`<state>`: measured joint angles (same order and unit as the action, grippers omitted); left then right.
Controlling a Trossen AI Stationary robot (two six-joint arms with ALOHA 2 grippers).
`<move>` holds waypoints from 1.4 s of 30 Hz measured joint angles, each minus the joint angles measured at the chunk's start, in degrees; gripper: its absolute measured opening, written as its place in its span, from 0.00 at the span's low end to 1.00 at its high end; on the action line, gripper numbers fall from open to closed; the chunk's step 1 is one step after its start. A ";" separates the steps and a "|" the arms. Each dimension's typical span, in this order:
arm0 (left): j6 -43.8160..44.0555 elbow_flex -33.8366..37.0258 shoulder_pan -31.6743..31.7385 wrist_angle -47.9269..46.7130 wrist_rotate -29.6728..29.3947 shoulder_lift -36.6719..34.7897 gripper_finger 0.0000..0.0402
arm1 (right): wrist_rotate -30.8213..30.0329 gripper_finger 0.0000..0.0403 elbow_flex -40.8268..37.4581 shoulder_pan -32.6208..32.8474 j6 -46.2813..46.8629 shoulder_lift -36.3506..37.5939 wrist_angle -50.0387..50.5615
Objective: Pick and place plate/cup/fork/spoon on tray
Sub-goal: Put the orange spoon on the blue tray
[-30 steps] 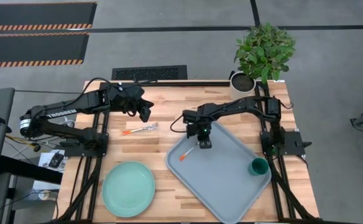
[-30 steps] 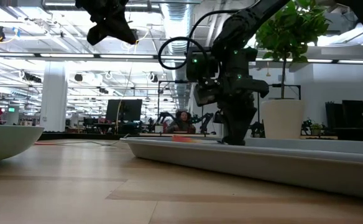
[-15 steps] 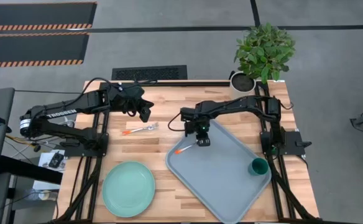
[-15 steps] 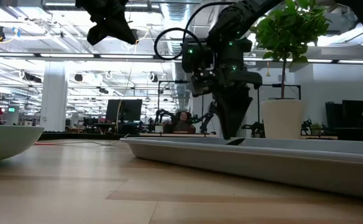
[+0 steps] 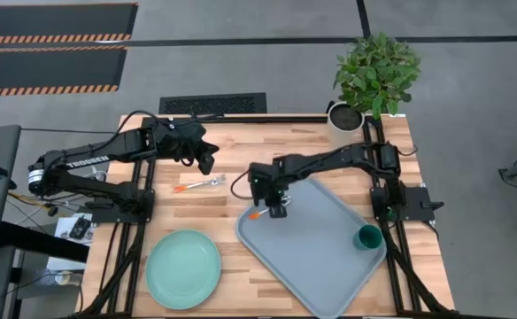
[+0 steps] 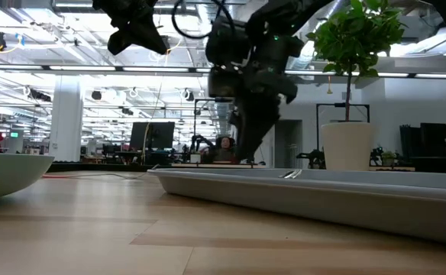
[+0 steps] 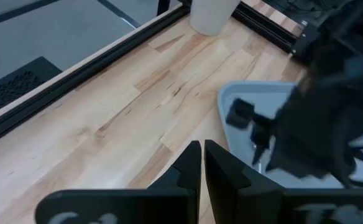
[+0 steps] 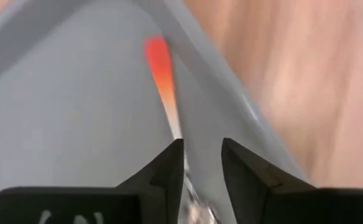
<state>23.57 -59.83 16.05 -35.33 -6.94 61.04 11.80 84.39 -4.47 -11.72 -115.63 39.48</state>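
The pale grey-blue tray [image 5: 329,266] lies at the table's right. The dark green cup [image 5: 367,237] stands on it at its right. A silver utensil with an orange handle end [image 5: 257,214] lies in the tray along its left rim [image 8: 169,99]. I cannot tell its head. My right gripper [image 5: 276,210] hovers just over it, fingers a little apart [image 8: 200,152], the shaft showing between them. A second such utensil [image 5: 201,184] lies on the wood left of the tray. The mint plate [image 5: 183,268] sits at the near left. My left gripper [image 5: 207,162] is shut, raised at the far left.
A white plant pot [image 5: 345,117] with a leafy plant stands at the table's far right corner. Both arm bases are mounted on black frames at the table's left and right edges. Bare wood lies between the plate and the tray.
My right gripper has gone toward the table's left edge and risen a little above the tray. The utensil in the tray first slid a short way toward the tray's left rim, then lay still while the gripper went on.
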 joint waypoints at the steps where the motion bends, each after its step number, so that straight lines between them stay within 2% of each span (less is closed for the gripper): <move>1: -0.01 0.00 0.00 -0.07 0.01 0.00 0.01 | -0.62 0.31 -0.58 0.72 0.34 0.00 -2.29; 5: -0.04 0.00 0.00 -0.48 0.00 0.00 0.01 | -4.80 0.27 -1.32 2.54 2.73 -0.02 -8.37; 10: -0.09 0.00 0.00 -0.50 -0.45 -0.01 0.01 | -5.25 0.21 -1.43 2.54 4.23 -0.02 -10.62; 18: -0.09 -0.02 0.00 -1.81 -0.64 -0.02 0.01 | -5.92 0.03 -2.17 4.94 5.82 -1.01 -13.84; 27: -0.07 -0.02 0.00 -1.74 -0.84 -0.02 0.01 | -7.46 0.01 -2.45 6.04 6.78 -3.62 -15.14; 42: -0.03 -0.04 0.00 -2.46 -1.00 -0.02 0.01 | -5.67 0.02 -2.17 7.06 8.28 -4.41 -15.84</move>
<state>23.55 -59.88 16.05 -37.79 -7.94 61.01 6.13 82.21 2.59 -3.44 -120.04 23.64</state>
